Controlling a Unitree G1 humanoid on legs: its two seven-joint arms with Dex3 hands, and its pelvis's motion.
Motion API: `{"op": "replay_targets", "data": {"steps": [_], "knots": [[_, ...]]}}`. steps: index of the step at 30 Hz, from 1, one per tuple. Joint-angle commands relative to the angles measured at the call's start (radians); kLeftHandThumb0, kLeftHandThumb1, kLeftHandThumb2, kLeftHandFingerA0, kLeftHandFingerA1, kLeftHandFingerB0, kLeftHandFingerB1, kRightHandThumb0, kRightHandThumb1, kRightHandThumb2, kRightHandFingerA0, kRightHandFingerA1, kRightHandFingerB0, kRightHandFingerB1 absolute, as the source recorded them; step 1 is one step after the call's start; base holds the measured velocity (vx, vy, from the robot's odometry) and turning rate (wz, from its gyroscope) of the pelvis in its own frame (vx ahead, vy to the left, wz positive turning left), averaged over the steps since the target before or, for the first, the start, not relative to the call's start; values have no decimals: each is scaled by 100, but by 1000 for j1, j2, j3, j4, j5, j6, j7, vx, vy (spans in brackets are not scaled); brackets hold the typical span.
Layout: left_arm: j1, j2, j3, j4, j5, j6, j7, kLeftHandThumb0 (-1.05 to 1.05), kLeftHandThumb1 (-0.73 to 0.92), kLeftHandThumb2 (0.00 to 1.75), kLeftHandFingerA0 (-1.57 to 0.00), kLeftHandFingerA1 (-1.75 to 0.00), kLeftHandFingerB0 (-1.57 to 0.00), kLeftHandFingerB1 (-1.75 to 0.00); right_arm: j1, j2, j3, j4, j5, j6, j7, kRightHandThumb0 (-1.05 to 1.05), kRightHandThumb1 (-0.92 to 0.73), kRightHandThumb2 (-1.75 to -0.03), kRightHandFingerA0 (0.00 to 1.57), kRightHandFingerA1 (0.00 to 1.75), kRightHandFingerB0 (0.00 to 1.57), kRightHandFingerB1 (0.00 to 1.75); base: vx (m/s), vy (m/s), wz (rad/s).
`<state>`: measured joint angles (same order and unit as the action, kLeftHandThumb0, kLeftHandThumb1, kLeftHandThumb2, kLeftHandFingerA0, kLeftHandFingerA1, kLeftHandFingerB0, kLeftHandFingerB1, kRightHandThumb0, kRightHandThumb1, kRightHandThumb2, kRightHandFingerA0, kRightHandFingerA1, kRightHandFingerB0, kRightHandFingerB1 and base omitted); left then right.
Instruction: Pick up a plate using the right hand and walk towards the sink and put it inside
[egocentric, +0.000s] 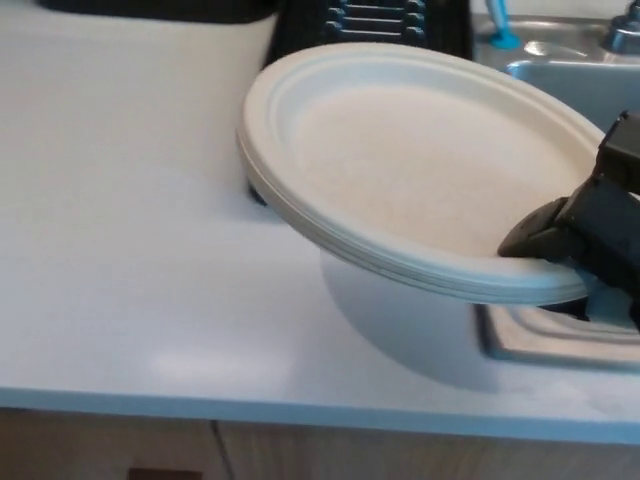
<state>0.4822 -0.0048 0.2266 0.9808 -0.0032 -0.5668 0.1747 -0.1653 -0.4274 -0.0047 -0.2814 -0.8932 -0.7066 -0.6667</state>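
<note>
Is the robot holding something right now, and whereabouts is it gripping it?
Yes: its right hand holds a stack of white plates by the rim at the edge nearest the robot's right, with one finger lying over the rim.

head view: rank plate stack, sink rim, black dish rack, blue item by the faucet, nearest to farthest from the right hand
1. Plate stack: held in the right hand, the fingers clamped on its near right edge.
2. Sink rim: just below the hand, at lower right.
3. Blue item: top right, behind the plates.
4. Black dish rack: top centre, further left. Items 3 and 4 are close to call.
</note>
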Motion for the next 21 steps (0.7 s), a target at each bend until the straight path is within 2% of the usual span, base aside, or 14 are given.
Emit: {"op": "replay_targets", "data": {"steps": [1,4,7,8,9,10,13,14,21], "knots": [[23,-7,2,-33,-8,-37,8,21,81,168,-125,-145,-108,-127,-11,9,-19,1,33,-14,7,-44,-58,-124,99,175,65,174,-12,-242,-65],[25,-4,-2,-34,-1,-32,14,19,77,161,-128,-143,-112,-127,-8,12,-19,-3,49,-16,23,-45,-59,-123,105,175,65,175,-11,-200,2],[16,2,-3,-11,3,-40,16,21,78,163,-127,-143,-109,-125,-7,9,-25,-6,43,-21,24,-45,-60,-121,104,175,64,175,-35,-139,1],[13,1,-1,-5,-3,-46,9,24,86,173,-123,-146,-104,-125,-2,10,-27,-11,57,-19,35,-56,-60,-125,126,145,97,131,0,0,0],[10,1,0,0,-5,-46,7,24,56,175,-117,-157,-104,-135,-1,11,-28,-13,61,-19,40,-57,-61,-126,128,146,98,132,0,0,0],[9,0,1,-2,-8,-42,7,23,84,170,-129,-148,-109,-127,-2,11,-29,-13,62,-19,43,-55,-59,-124,126,143,97,130,-25,-45,-7],[8,-3,3,-5,-10,-37,9,23,84,170,-129,-148,-109,-127,-5,12,-31,-13,63,-19,49,-55,-59,-124,126,143,97,130,-6,-6,-3],[6,-5,5,-7,-17,-38,0,20,79,165,-131,-146,-111,-127,-6,10,-35,-7,60,-26,43,-46,-63,-117,103,175,62,175,17,33,8],[9,-8,6,-14,-17,-45,1,19,81,169,-129,-147,-108,-127,-16,21,-41,8,59,-48,40,-46,-61,-118,99,175,66,175,-6,27,10]]}}
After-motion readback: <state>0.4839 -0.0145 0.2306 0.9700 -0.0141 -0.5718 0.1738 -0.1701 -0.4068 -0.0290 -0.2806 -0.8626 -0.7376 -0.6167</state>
